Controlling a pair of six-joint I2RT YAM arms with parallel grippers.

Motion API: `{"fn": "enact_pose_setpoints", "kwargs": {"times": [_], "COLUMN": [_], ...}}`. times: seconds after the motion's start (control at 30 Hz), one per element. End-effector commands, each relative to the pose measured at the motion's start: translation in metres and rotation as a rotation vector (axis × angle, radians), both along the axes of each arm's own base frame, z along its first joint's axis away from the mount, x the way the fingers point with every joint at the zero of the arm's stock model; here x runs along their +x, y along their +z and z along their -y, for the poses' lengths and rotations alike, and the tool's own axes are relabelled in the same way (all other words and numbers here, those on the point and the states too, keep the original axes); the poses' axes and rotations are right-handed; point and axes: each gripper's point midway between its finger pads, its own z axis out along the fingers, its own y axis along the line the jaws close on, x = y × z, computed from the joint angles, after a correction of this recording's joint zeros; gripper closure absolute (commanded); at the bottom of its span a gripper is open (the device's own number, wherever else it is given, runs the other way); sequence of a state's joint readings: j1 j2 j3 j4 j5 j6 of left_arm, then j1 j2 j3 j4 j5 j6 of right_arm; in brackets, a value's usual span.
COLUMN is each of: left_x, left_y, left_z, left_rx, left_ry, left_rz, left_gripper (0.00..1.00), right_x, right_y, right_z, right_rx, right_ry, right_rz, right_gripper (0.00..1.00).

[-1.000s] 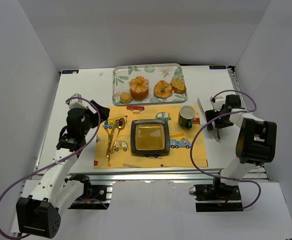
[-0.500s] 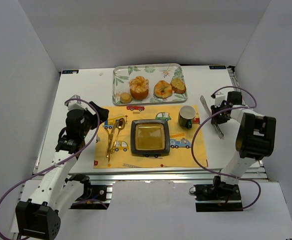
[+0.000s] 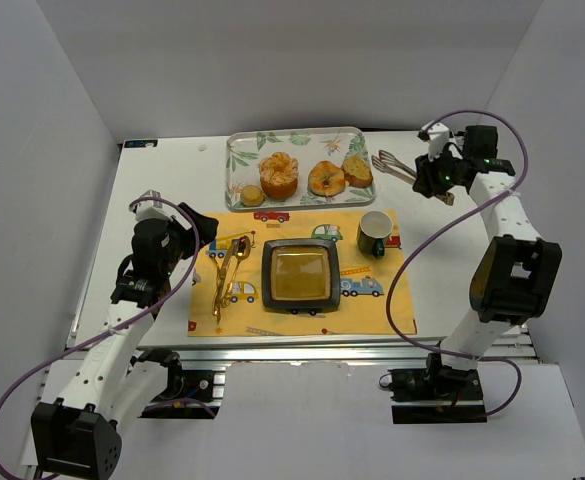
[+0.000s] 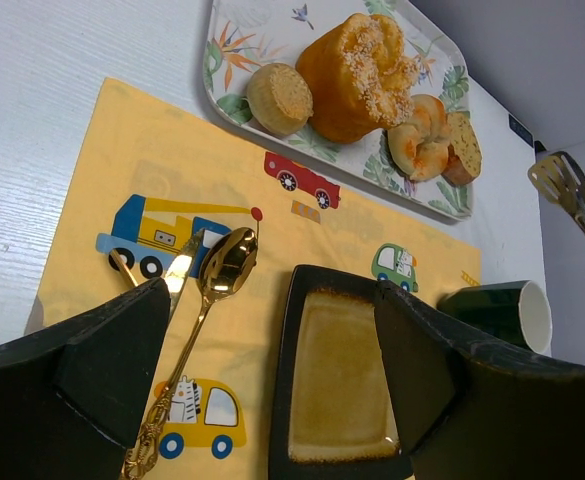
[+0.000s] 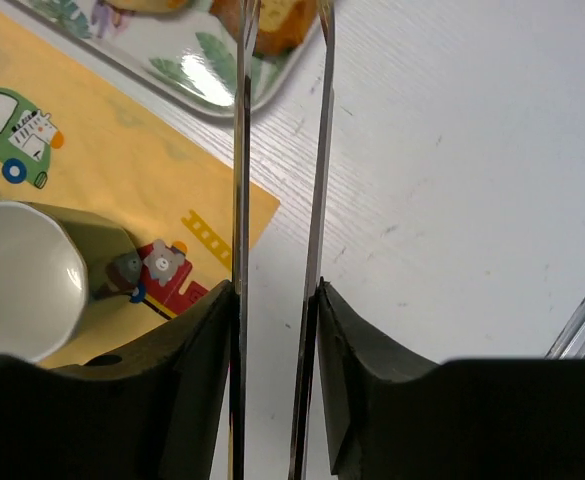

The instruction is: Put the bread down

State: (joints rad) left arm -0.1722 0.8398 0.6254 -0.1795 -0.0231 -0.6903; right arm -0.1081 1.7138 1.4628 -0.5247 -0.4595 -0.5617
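**Item: bread slice** (image 3: 358,171), toasted and herb-flecked. It sits at the end of the tray (image 3: 234,150) nearest the right gripper (image 3: 436,176), directly ahead of it.
- Handling (a judgement): light, with a stiff crust and a crumbly, compressible crumb. It is not slippery, but too hard a squeeze would break it.
- Best hold: across the two flat faces at mid-length, not by a corner.

**Holding tool: tongs** (image 3: 396,167).
- The right gripper is clenched on the handles. In the wrist view both blades (image 5: 240,150) run forward, with a gap between them, towards the slice (image 5: 284,20).
- The tips are still short of the slice, in the air. There is no contact yet; the tips run out of the wrist view.

**Neighbours on the tray, beyond the slice from the gripper:**
- twisted roll (image 3: 326,178), touching or nearly touching the slice, so it could crowd the far blade
- sugared bun (image 3: 279,175)
- small round cake (image 3: 252,196)

**To the side of the tongs, towards the arm bases:**
- green mug (image 3: 375,232) (upright, apparently empty), on the placemat (image 3: 372,305)
- square dark plate (image 3: 268,275) past the mug, the likely destination

The mug lies close to the path from the tray to the plate, so a low sweep could clip it. The tray's raised lip must also be cleared.

**Far side:** left gripper (image 3: 204,225), fingers spread and holding nothing. It hovers near the gold spoon (image 4: 224,268), well apart from the bread.
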Motion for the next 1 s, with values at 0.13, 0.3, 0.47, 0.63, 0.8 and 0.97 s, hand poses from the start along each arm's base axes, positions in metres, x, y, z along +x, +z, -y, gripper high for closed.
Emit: {"fn": "enact_pose_setpoints", "kwargs": {"times": [0.13,0.3,0.47,0.63,0.8,0.97], "left_x": [0.003,0.002,0.002,0.003,0.006,0.008], "left_y": [0.019,0.018,0.011,0.004,-0.002,-0.008], "left_z": [-0.002,-0.003,-0.002,-0.002,-0.001,0.001], "left_rx": [-0.016,-0.019,-0.014,-0.005,0.001,0.002], "left_ry": [0.014,0.021,0.016,0.012,0.009,-0.002], "left_rz": [0.045,0.045,0.03,0.021,0.011,0.001], "left_gripper": [0.08,0.08,0.08,0.08,0.08,0.08], "right_x": [0.023,0.034,0.04,0.044,0.051,0.047], "right_y": [0.009,0.012,0.007,0.004,0.001,-0.002], "right_z": [-0.028,-0.042,-0.043,-0.046,-0.039,-0.033], "right_rx": [-0.034,-0.244,-0.475,-0.61,-0.67,-0.718], "right_ry": [0.119,0.253,0.387,0.491,0.494,0.51], "right_rz": [0.016,0.134,0.233,0.27,0.277,0.284], "right_gripper": [0.57,0.58,0.57,0.56,0.55,0.53]}}
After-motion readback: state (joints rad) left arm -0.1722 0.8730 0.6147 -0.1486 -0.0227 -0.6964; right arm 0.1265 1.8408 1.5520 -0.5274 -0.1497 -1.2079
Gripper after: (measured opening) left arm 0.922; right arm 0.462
